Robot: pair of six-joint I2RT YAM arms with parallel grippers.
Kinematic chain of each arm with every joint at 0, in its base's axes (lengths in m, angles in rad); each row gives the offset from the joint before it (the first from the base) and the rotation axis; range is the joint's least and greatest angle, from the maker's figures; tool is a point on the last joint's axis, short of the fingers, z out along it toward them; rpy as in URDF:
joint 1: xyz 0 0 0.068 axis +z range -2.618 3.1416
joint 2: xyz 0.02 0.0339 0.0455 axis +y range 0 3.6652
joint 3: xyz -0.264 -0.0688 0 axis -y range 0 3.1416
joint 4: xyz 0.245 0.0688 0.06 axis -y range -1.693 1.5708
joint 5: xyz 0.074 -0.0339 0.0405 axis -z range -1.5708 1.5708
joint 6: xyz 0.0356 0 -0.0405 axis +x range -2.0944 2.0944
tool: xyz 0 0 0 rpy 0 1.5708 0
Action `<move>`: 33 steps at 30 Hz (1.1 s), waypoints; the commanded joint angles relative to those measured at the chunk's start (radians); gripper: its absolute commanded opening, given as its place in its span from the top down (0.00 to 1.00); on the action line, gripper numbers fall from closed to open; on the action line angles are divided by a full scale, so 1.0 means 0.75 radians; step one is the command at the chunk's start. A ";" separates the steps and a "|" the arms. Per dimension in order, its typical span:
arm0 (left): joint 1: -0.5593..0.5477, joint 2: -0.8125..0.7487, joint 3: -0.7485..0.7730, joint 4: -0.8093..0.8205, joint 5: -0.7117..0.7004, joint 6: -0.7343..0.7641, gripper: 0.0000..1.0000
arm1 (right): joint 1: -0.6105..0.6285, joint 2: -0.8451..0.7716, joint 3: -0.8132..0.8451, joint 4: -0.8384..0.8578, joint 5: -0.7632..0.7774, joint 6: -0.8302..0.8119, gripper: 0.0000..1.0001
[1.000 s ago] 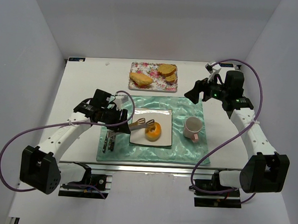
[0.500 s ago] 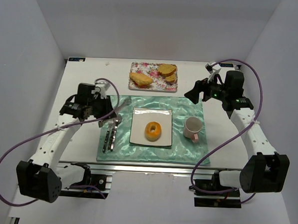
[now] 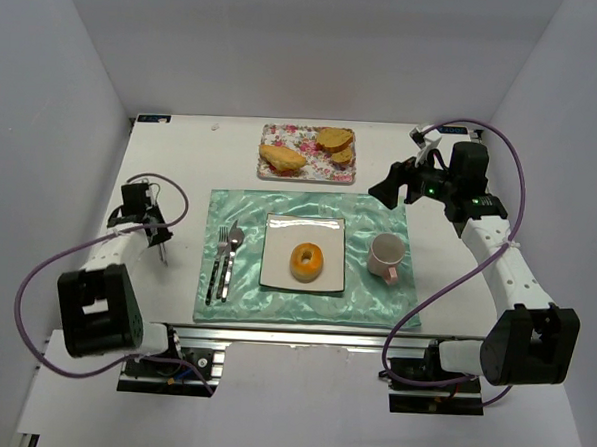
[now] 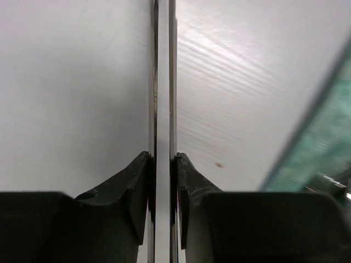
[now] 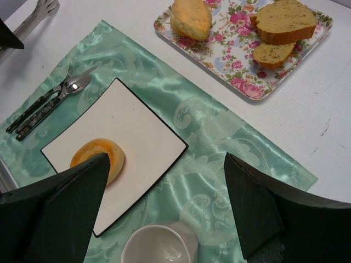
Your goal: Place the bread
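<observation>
The bread (image 3: 307,261), a golden-orange ring bun, lies on the white square plate (image 3: 281,235) in the middle of the green mat. It also shows in the right wrist view (image 5: 98,156), partly behind a finger. My left gripper (image 3: 150,224) is on the bare table left of the mat, shut on metal tongs (image 4: 163,82) that run straight out between its fingers. My right gripper (image 3: 385,188) is open and empty, held above the mat's far right corner; in its own view it (image 5: 165,159) looks down on the plate (image 5: 126,120).
A pink cup (image 3: 387,255) stands on the mat right of the plate. Cutlery (image 3: 224,265) lies on the mat left of the plate. A floral tray (image 3: 273,132) at the back holds an elongated roll and toast slices. White walls enclose the table.
My left arm drew back from the plate to the table left of the mat, tongs still in its grip. The bread stays on the plate. The right arm has not moved.
</observation>
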 commanded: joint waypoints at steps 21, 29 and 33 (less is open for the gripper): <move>0.052 0.124 -0.008 0.248 -0.150 -0.011 0.02 | -0.008 -0.020 0.004 -0.038 -0.063 -0.070 0.11; 0.052 -0.228 0.121 0.010 -0.005 -0.177 0.02 | -0.008 0.036 0.135 -0.261 0.295 0.020 0.11; 0.052 -0.402 0.091 0.004 0.164 -0.228 0.02 | -0.010 0.011 0.116 -0.178 0.299 0.068 0.10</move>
